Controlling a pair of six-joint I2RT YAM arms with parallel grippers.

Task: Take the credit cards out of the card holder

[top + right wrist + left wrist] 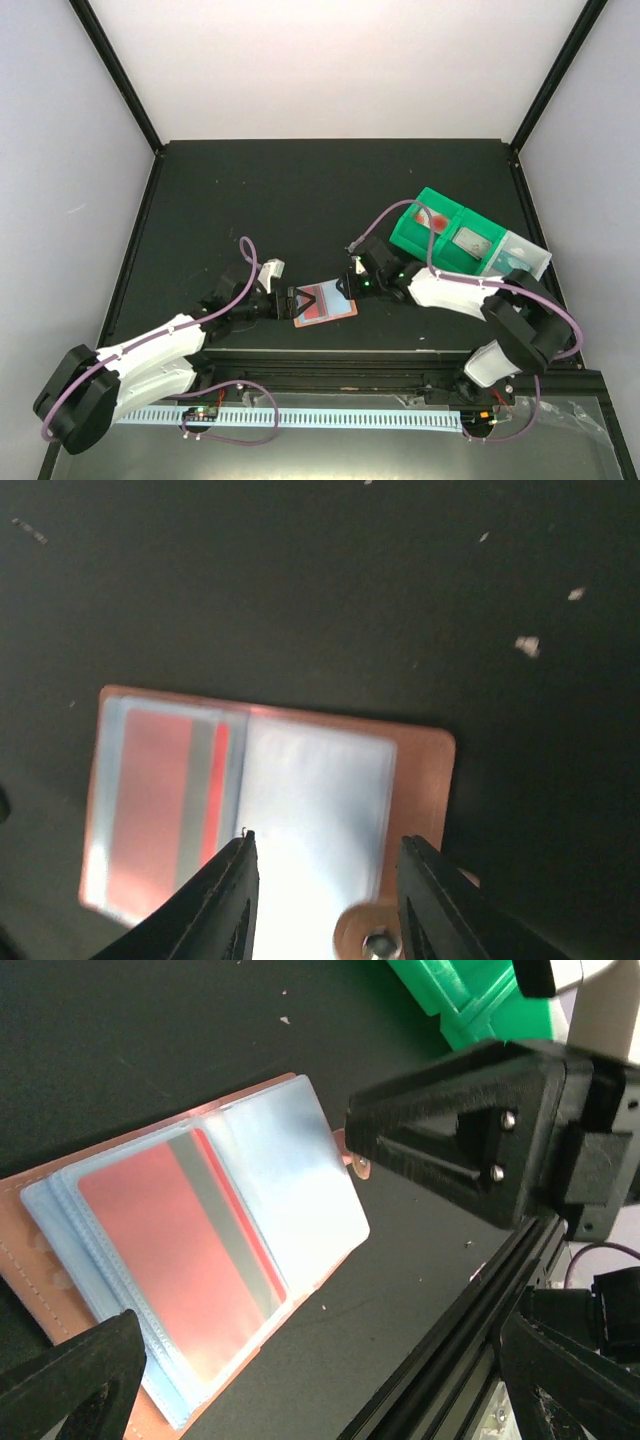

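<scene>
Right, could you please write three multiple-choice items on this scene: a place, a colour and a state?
1. Where does the card holder lie? A in a green bin; B on the black table between the left gripper and the right gripper; C in the clear bin.
2. What colour is the card showing in its sleeve? A blue; B yellow; C red.
3. How is the card holder? A folded shut; B lying open; C lifted off the table.
Answers: 1 B, seen in the top view; 2 C, red with a grey stripe; 3 B, both lining panels face up.
</scene>
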